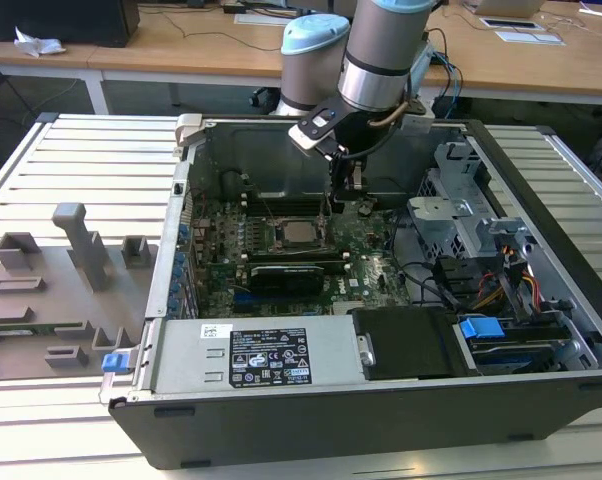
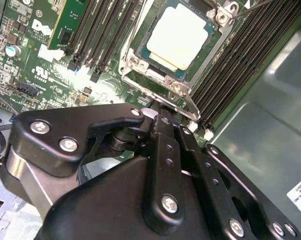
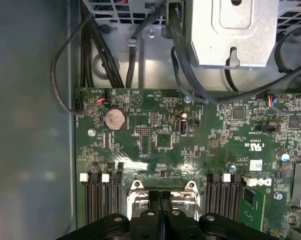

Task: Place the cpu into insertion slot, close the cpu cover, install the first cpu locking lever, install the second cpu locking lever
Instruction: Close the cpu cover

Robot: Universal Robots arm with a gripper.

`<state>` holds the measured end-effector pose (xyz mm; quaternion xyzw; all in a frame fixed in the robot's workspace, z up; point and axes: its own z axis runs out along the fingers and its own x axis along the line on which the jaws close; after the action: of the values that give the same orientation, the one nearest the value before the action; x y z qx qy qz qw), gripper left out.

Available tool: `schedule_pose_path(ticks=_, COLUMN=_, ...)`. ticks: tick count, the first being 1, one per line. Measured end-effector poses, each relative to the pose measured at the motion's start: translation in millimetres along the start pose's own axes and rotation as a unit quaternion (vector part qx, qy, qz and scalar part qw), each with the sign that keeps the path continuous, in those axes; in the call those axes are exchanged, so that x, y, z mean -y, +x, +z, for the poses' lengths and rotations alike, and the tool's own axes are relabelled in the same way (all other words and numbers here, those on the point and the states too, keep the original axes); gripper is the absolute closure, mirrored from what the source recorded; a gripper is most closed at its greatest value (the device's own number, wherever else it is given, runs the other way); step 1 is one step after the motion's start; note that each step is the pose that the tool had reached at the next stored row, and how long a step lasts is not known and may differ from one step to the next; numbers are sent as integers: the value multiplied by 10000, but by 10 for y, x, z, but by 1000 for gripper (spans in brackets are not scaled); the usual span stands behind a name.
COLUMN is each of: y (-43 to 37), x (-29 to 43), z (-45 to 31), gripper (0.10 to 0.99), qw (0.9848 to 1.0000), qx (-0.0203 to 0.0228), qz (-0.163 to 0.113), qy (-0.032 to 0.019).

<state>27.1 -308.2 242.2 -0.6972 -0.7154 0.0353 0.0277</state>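
Gripper clenched, gripping nothing, hovering at socket edge, middle of exterior view. Chip sitting in socket; cover standing open beside it. Lever lying beside fingertips; cannot tell whether levers latched.

Power supply box, at the front edge of the computer case: black-and-white label with small symbols and fine print, not legible.
Circuit board, first wrist view: small white sticker and white printed lettering, too fine to read.
Case wall, second wrist view: white sticker, its print illegible.
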Motion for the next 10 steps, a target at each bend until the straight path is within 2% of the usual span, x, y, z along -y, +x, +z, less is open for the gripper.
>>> schedule_pose_path(ticks=10, y=4, x=160, z=14, gripper=980, qw=10000, qx=0, qz=0, qy=0)
